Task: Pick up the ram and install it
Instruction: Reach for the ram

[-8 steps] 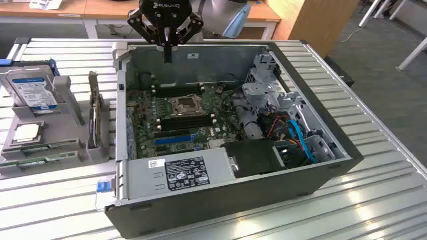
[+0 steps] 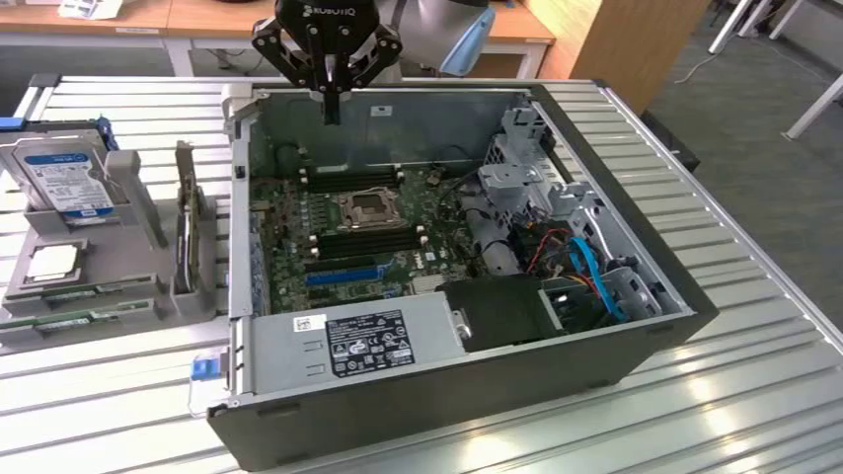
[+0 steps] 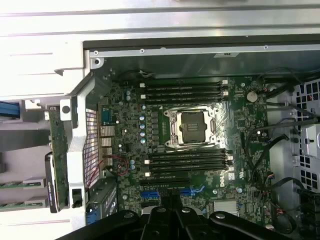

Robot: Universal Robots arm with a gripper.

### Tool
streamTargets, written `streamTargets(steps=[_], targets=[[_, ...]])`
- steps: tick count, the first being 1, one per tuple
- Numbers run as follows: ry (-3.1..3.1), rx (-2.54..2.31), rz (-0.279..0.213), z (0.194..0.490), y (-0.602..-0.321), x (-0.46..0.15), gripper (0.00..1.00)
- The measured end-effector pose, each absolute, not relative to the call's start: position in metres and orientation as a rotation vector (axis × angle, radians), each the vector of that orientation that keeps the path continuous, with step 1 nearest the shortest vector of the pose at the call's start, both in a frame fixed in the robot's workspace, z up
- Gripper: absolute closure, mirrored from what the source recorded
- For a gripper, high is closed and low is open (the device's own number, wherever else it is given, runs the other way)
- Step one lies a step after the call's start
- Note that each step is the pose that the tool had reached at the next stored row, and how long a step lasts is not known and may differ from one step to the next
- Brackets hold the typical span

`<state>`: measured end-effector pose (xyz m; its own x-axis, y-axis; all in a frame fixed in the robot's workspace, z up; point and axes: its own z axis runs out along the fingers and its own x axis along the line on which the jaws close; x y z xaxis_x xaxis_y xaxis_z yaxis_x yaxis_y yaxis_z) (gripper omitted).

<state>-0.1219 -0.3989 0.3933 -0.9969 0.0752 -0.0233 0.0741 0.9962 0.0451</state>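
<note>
Two long green ram sticks (image 2: 82, 292) (image 2: 53, 322) lie in the grey holder (image 2: 34, 227) at the exterior view's left, outside the open computer case (image 2: 633, 346). The wrist view catches their ends (image 3: 12, 184). My black gripper (image 2: 332, 107) hangs above the far part of the case, well away from the sticks, its fingers shut together and holding nothing. Below it lies the green motherboard (image 3: 235, 125) with an empty processor socket (image 3: 191, 127) between two banks of black slots (image 3: 185, 90) (image 3: 187, 161).
On the holder stand a silver hard drive (image 2: 59, 178) with a blue-and-white label, a square silver processor chip (image 2: 53, 262) and an upright card (image 2: 191, 232). Inside the case are a power supply (image 2: 355, 341), a drive cage (image 2: 520, 188) and blue cables (image 2: 599, 276). The slatted table (image 2: 764, 395) surrounds the case.
</note>
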Motion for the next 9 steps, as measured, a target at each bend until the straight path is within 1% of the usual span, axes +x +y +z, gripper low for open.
streamTargets(steps=[9], targets=[[3.114, 0.117, 0.069, 0.3932, -0.3988, -0.1276, 0.90]])
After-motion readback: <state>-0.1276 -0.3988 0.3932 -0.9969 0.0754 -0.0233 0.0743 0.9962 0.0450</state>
